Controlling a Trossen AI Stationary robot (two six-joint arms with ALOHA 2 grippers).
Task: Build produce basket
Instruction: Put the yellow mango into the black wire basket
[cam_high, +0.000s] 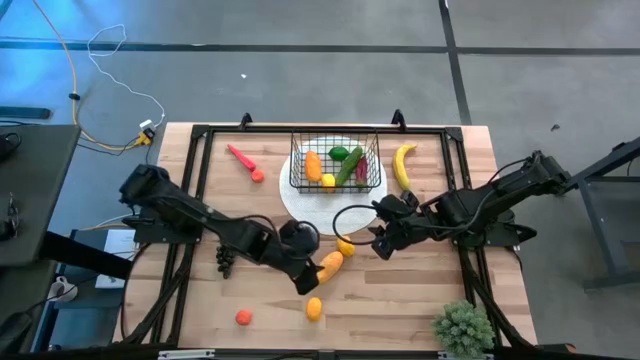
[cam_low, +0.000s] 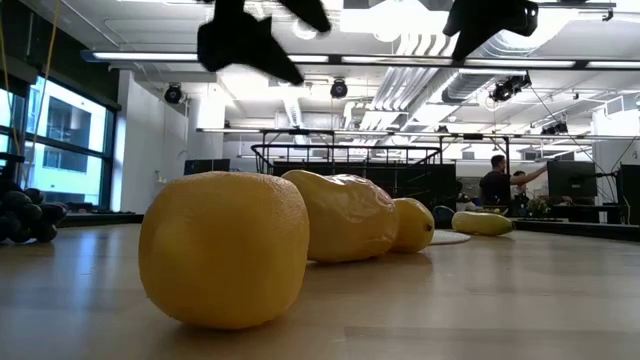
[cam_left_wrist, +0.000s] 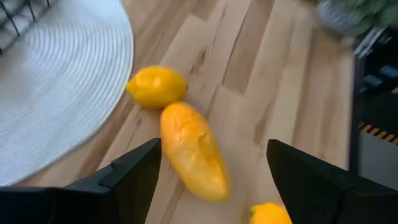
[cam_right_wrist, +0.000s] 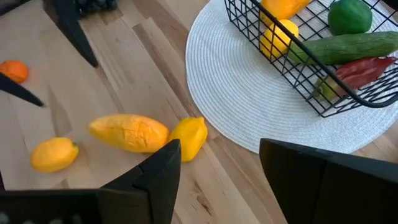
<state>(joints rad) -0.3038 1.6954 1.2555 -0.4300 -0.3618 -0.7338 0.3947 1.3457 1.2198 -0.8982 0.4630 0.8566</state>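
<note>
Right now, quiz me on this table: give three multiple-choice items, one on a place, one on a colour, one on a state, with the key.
1. Where does the banana lie?
A. Inside the basket
B. On the wood beside the basket, on the right arm's side
C. Next to the potted plant

2. What colour is the round mat under the basket?
A. White
B. Black
C. Red

3. How is the left gripper set over the mango?
A. Shut on it
B. Open, fingers either side
C. Shut, empty

Key: 1 B, the high view shows it on bare wood just outside the wire wall; 2 A, the right wrist view shows a white ribbed disc; 3 B, the left wrist view shows both fingers spread wide with the mango lying between them on the table.
</note>
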